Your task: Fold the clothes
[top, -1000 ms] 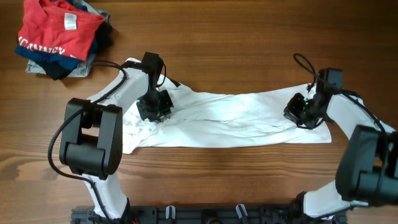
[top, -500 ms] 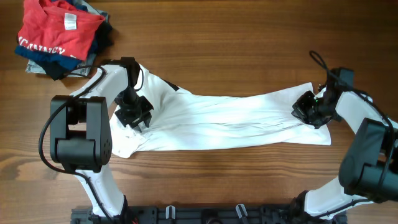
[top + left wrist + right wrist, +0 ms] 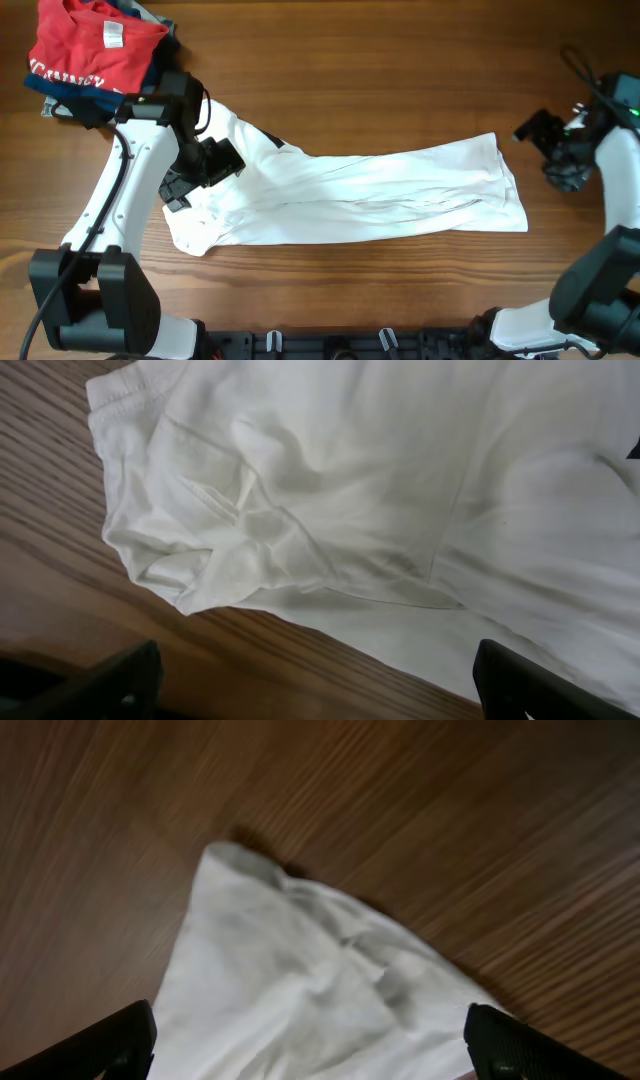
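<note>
A wrinkled white shirt [image 3: 360, 195] lies stretched across the middle of a wooden table [image 3: 400, 60]. The left gripper [image 3: 200, 172] is over its left end and the right gripper [image 3: 550, 152] is just past its right edge. Both have fingers spread wide and hold nothing.

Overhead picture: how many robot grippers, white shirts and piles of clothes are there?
Grippers: 2, the left gripper and the right gripper
White shirt: 1
Pile of clothes: 1
Total: 4

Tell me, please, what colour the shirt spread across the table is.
Plain white, with no pattern; the shirt shows best in the overhead view.
</note>
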